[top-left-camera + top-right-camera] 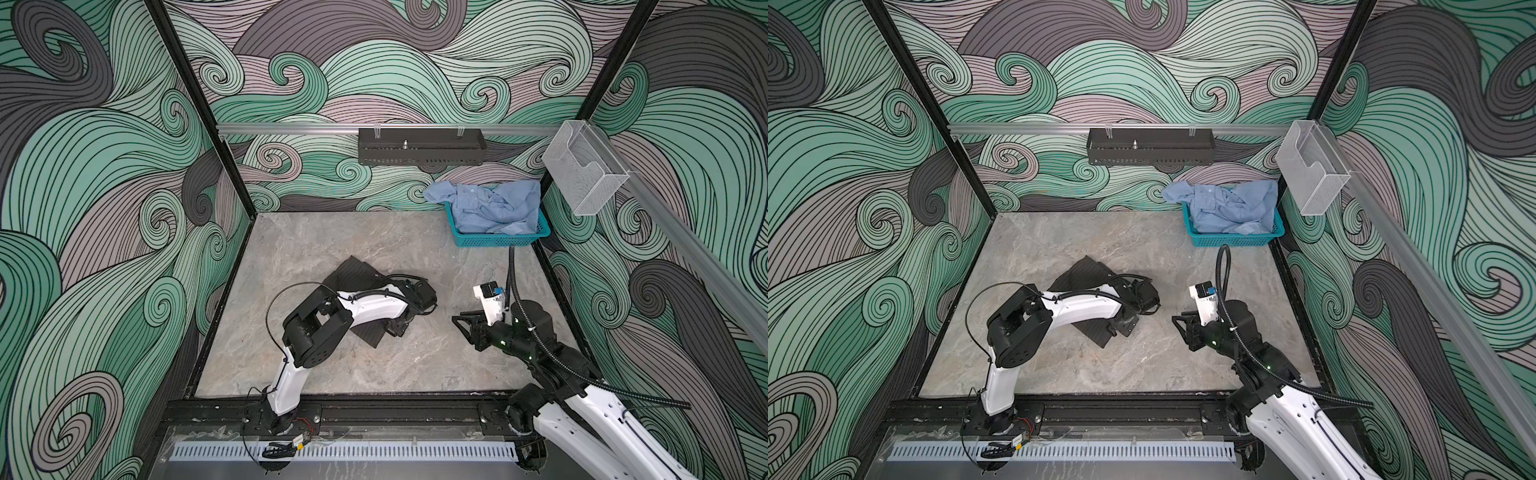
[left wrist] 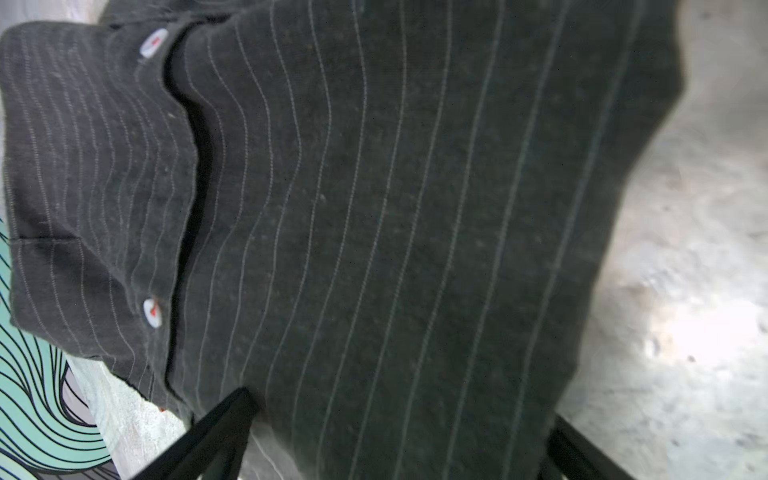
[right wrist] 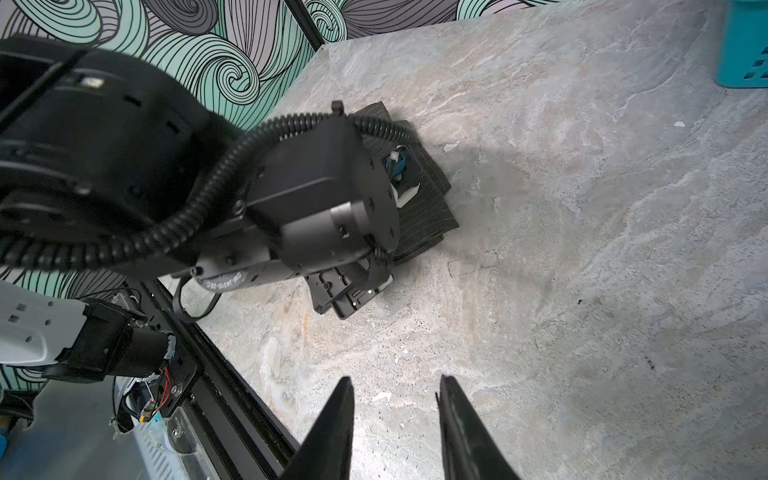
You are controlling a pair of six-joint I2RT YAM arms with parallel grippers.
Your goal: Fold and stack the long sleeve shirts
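Left gripper (image 2: 401, 407) fingers spread wide, straddling edge of folded charcoal shirt (image 2: 374, 208), mid-table; nothing pinched. Right gripper (image 3: 397, 382) fingers narrowly parted, empty, over bare table (image 3: 582, 249). Light blue shirt (image 1: 486, 205) heaped in basket (image 1: 498, 240), far right corner. Risk: left pinch catches top layer only, fold opens on lift. Left arm (image 1: 365, 305) stretched forward, wrist pitched down; right arm (image 1: 528, 332) bent low, pointing toward centre.
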